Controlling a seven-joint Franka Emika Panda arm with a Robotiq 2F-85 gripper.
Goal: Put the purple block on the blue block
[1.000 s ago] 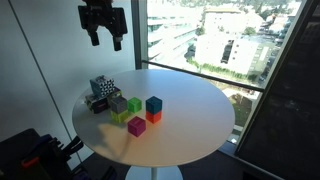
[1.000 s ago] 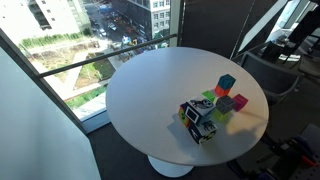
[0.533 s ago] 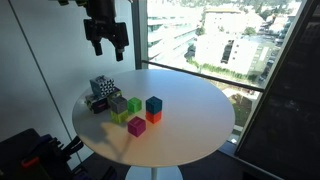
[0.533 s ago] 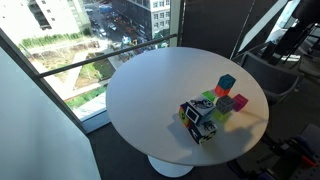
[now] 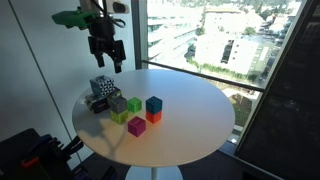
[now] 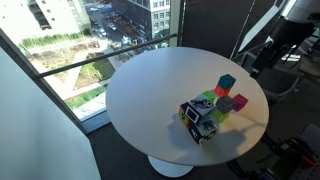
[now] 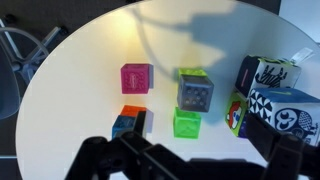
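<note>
One purple block (image 7: 196, 90) — dull greyish-purple cube; blue block (image 7: 124, 126) teal

Round white pedestal table (image 5: 190, 125) beside tall sunlit windows (image 5: 200, 40) over city buildings.

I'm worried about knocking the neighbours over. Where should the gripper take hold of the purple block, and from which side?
Probably from straight above, pinching the purple block on its faces toward the magenta cube and the patterned cube. Bare table shows on both those sides, while a green cube sits close against another face. The open gripper hangs overhead.
</note>
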